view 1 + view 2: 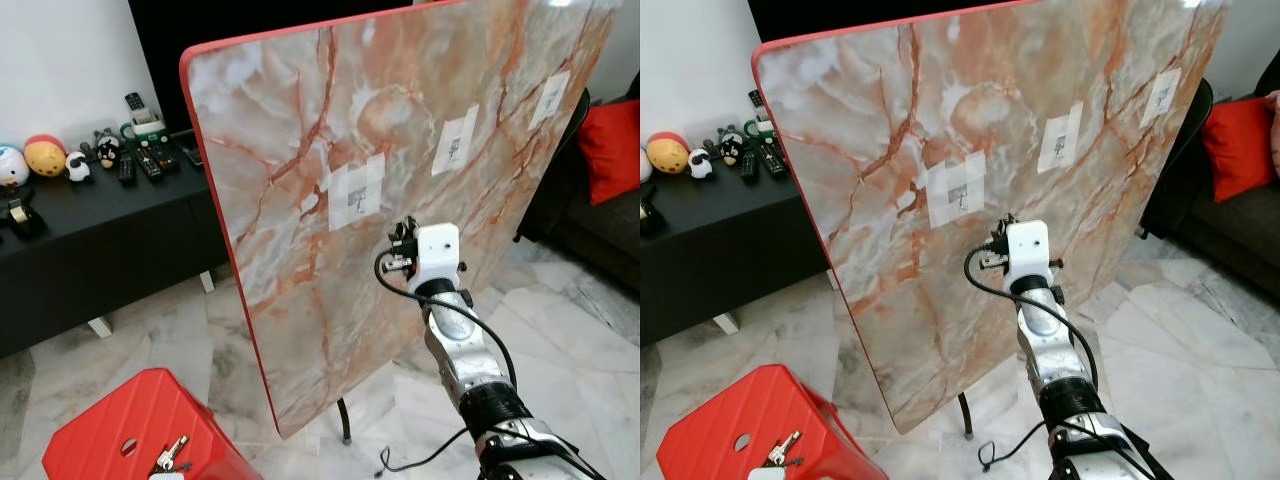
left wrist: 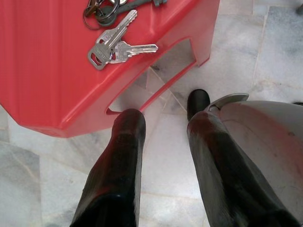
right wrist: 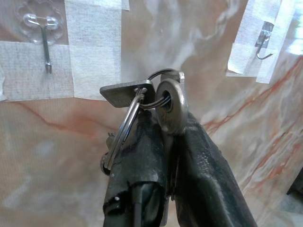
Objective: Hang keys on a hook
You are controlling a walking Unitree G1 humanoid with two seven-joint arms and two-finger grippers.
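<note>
A big marble board [image 1: 300,150] with a red edge stands tilted on the floor. Three bits of white tape are stuck on it in a row, and each one holds a small hook. The right gripper [image 3: 163,111] is lifted up in front of the board, just below the tape nearest the board's left edge. Its two black fingers [image 3: 142,156] are squeezed tight together on a bunch of keys [image 3: 168,106]. A round key head and a flat key stick out past the fingertips, and a metal ring [image 3: 124,127] loops through them. The keys are near the board, between two hooks. One hook [image 3: 45,45] is a clear plastic one with a thin metal prong, and the keys sit lower than it and to one side. The other hook [image 3: 265,42] is further off, toward the board's right edge. The keys are not on any hook. The left gripper [image 2: 163,142] hangs down low over the white floor, just beside a red stool [image 2: 47,71]. Its fingers [image 2: 120,161] are spread apart and hold nothing. A second bunch of keys [image 2: 113,40] lies on top of the stool near its edge. Behind the board, a black cabinet [image 1: 90,240] has remote controls [image 1: 150,160] and little toy figures [image 1: 45,155] on top.
</note>
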